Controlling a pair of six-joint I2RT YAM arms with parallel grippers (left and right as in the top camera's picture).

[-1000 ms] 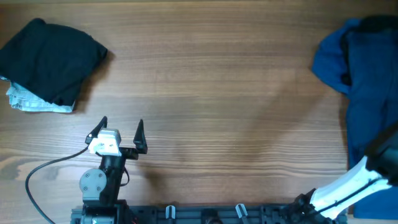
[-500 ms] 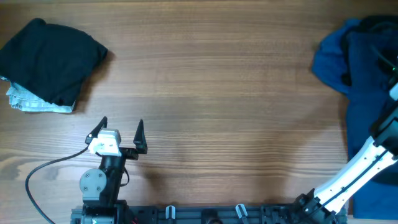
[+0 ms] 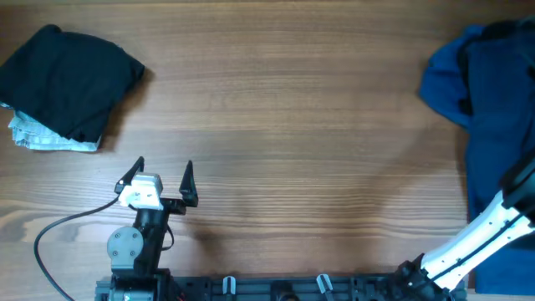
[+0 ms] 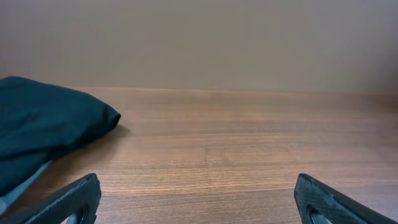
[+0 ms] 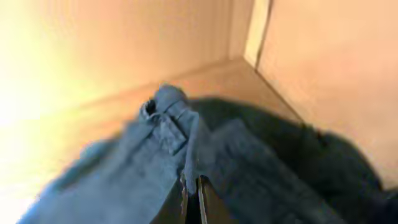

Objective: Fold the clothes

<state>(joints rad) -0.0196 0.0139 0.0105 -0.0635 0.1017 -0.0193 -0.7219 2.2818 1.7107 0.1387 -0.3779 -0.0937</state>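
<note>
blue garment (image 3: 493,100) at right edge of bench (image 3: 292,100), by right end effector (image 5: 192,193)
jaws nearly closed, seemingly pinching a fold; left end effector (image 3: 163,165) wide open, empty, well apart.

Counter (image 3: 292,125) — warm brown, with fine horizontal wood grain. Folded garment (image 3: 71,75) black, reading dark teal from the left wrist; lower cloth (image 3: 42,138) pale grey-blue. Heaped garment (image 3: 493,100) deep blue. Left pincer (image 3: 164,164) — black fingers, white body.

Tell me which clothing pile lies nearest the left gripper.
The black pile, just beyond the left gripper; the blue clothes lie at the far right edge.
</note>
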